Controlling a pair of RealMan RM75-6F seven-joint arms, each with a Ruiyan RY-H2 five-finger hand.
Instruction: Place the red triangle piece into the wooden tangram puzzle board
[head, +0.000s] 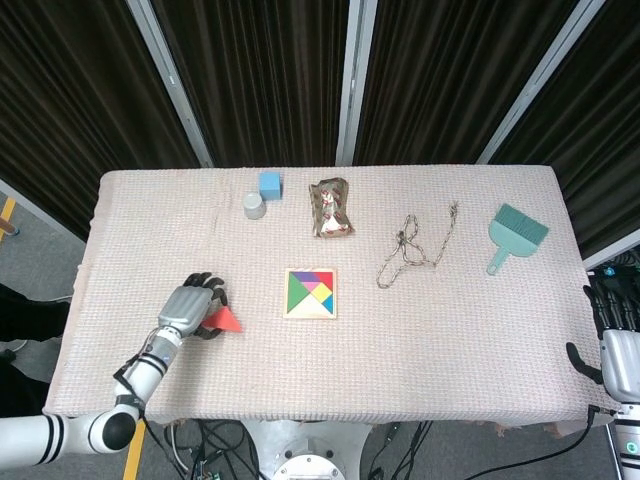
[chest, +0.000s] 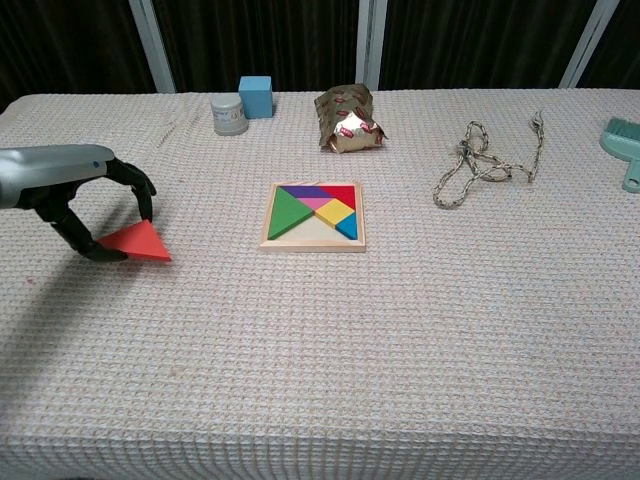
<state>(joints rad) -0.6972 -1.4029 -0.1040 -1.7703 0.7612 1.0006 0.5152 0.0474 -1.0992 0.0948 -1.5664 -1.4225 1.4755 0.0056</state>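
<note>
My left hand (head: 193, 309) (chest: 70, 190) pinches the red triangle piece (head: 227, 319) (chest: 137, 243) between thumb and fingers, lifted a little off the cloth at the table's left side. The wooden tangram puzzle board (head: 310, 293) (chest: 314, 215) lies at the table's middle, to the right of the piece, with several coloured pieces in it and a bare wooden gap along its near edge. My right hand (head: 618, 347) hangs off the table's right edge, holding nothing, fingers apart.
At the back stand a blue cube (chest: 255, 97), a grey cup (chest: 228, 114) and a crumpled wrapper (chest: 347, 119). A rope (chest: 483, 163) lies right of the board, and a teal brush (head: 514, 234) sits at the far right.
</note>
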